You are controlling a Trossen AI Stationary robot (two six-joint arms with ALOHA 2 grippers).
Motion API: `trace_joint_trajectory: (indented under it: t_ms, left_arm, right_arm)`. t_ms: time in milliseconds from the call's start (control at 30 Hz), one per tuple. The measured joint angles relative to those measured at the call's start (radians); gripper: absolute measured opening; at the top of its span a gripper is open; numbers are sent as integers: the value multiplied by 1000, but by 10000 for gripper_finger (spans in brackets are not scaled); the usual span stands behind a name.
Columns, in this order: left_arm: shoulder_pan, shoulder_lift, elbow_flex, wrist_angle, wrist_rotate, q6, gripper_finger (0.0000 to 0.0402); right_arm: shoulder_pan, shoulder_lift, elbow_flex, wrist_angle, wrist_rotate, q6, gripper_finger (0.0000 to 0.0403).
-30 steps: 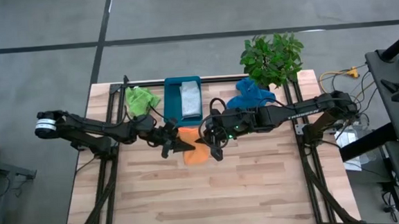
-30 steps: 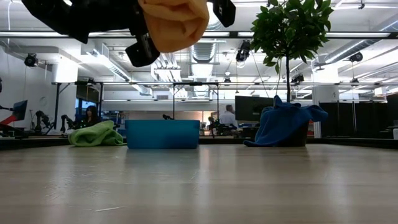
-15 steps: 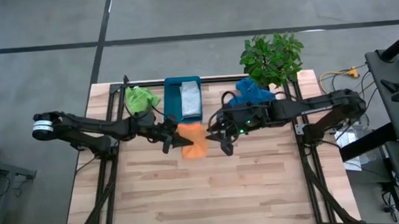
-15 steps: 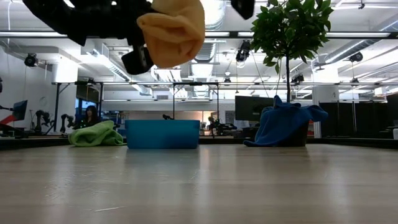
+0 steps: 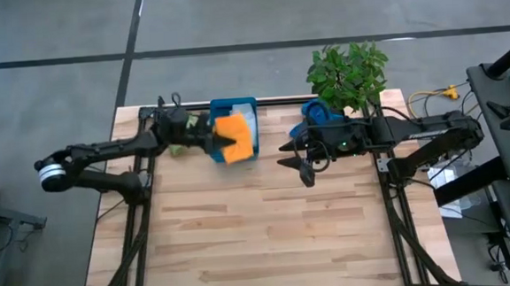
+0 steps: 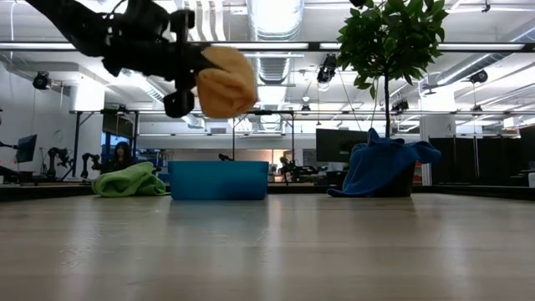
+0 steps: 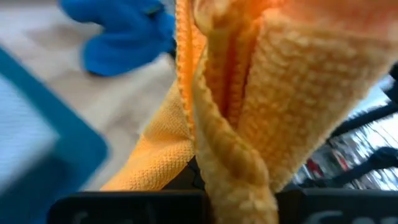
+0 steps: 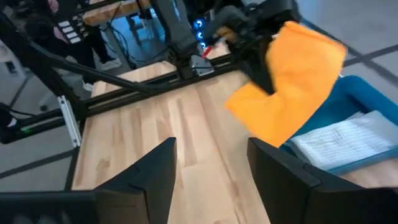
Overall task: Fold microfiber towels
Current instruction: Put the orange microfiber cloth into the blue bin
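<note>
Left gripper [image 5: 218,143], clamped on the folded orange towel [image 5: 234,137], holds it in the air above the teal tray [image 5: 220,104], which contains the grey towel [image 5: 246,117]. Right gripper [image 5: 296,163], fingers parted and empty, hangs right of the tray. Lime green towel [image 6: 129,181] lies far left; blue towel [image 6: 380,165] far right, beside the plant [image 5: 348,73].

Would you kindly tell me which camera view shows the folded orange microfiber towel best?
The right wrist view: the folded orange microfiber towel shows whole, hanging from the left gripper over the teal rectangular tray. The high view shows it small, the low view bunched, the left wrist view only close-up folds.
</note>
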Motion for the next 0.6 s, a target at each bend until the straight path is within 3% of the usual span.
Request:
trace_joint_trajectory:
  t_ms: [233, 500, 600]
  left_arm:
    - [181, 109, 75, -172, 138, 100, 0]
    - [187, 403, 256, -205, 177, 149, 0]
    - [187, 488, 339, -299, 176, 214, 0]
  right_arm:
    - [0, 9, -2, 1, 16, -57, 179]
    - [0, 21, -5, 1, 16, -64, 173]
    - [0, 18, -6, 1, 16, -46, 173]
